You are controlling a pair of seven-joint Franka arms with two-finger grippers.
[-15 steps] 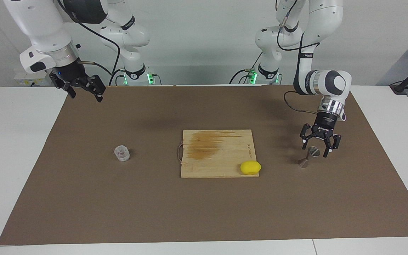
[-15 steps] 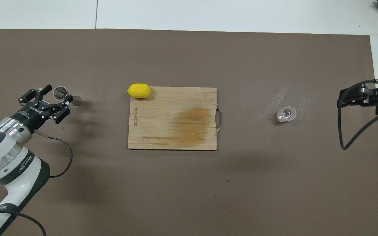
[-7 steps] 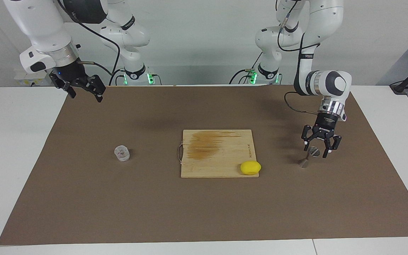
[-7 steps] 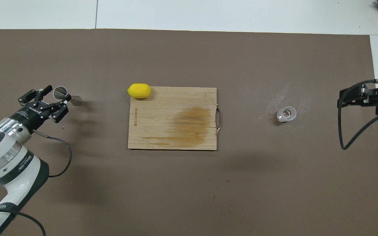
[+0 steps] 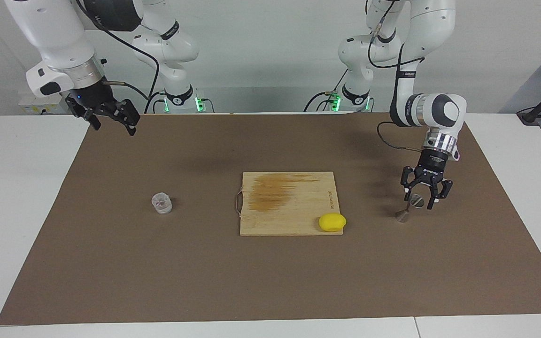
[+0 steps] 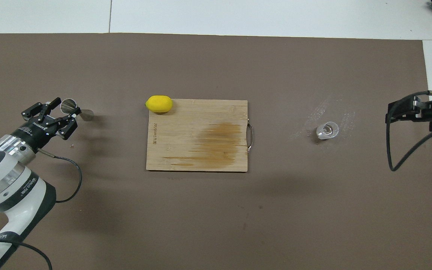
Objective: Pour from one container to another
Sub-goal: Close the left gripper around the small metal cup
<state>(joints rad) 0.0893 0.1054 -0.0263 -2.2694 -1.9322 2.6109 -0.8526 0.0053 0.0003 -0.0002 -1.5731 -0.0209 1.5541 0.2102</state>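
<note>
My left pincer [image 5: 420, 199]: fingers either side of the jigger's [image 5: 408, 208] top; grip uncertain. My right pincer [image 5: 111, 118]: apart, waiting. Glass [image 5: 161, 203]: untouched.

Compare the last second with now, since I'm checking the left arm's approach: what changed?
The left gripper drew its fingers in around the top cup of the steel jigger, narrowing the gap on both sides; whether they grip it yet cannot be told. The jigger did not move. The right gripper waits open over the mat's edge as before. The glass tumbler, cutting board and lemon stayed put.
</note>
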